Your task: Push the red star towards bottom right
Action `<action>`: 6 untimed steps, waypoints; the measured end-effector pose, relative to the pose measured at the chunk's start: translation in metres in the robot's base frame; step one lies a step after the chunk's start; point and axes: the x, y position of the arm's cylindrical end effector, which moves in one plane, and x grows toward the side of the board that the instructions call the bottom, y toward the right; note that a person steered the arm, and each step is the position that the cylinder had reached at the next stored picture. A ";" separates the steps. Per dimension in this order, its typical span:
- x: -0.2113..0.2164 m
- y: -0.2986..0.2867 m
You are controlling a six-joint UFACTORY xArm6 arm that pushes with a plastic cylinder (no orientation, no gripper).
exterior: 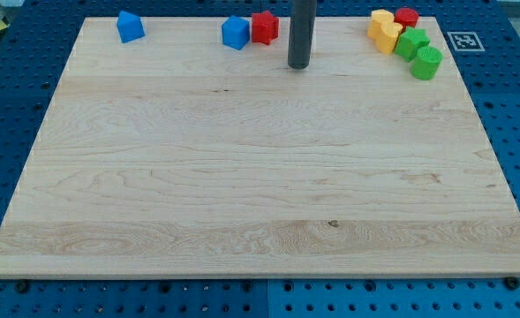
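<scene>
The red star (265, 27) lies at the view's top edge of the wooden board (260, 177), about midway along. It is close to a blue block (235, 33) on its left. My tip (298, 65) is on the board just right of the red star and a little below it, with a small gap between them. The dark rod rises from the tip straight out of the view's top.
Another blue block (130, 26) sits at the top left. At the top right is a cluster: two yellow blocks (385, 31), a red block (407, 17) and two green blocks (419, 52). A marker tag (463, 41) lies off the board's top right corner.
</scene>
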 end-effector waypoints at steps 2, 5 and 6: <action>0.000 0.004; -0.050 0.016; -0.063 0.022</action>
